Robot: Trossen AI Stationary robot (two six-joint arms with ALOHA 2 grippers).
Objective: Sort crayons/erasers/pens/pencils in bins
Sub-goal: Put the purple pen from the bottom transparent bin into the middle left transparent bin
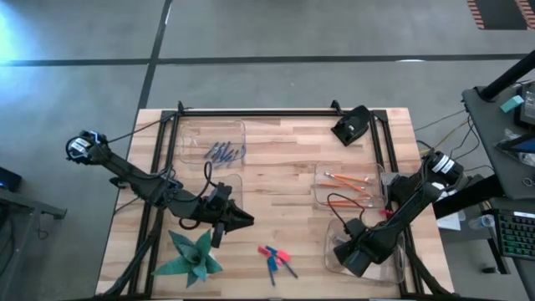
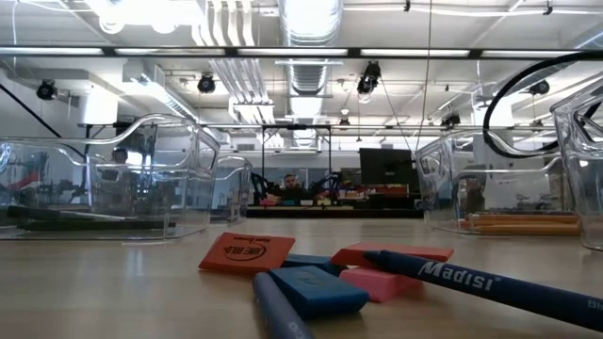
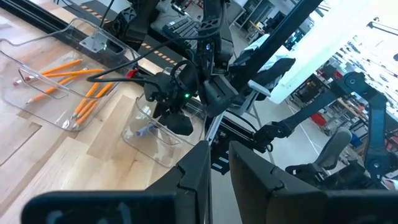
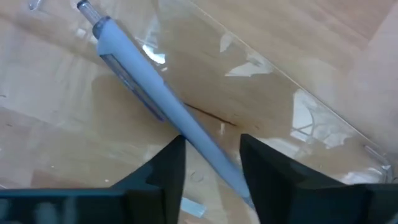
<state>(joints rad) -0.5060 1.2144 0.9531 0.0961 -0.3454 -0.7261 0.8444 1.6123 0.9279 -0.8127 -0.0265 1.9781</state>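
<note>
My right gripper points down inside the near right bin, open. A light blue-grey pen lies on the bin's floor and runs slantwise between its fingers. My left gripper waits raised over the table's near left part, a narrow gap between its fingers and nothing in it. Orange pencils lie in the bin behind. Blue crayons lie in the far left bin. Erasers and blue sticks lie on the table near the front edge. My right gripper comes at the pen from above, its fingers across the shaft near one end. The pen lies flat on the bin's floor. Whether the fingers touch it, I cannot tell.
A green leafy plant sits at the near left. A black block is fixed at the far rail. A fourth bin stands under my left arm. Bare wood lies in the table's middle.
</note>
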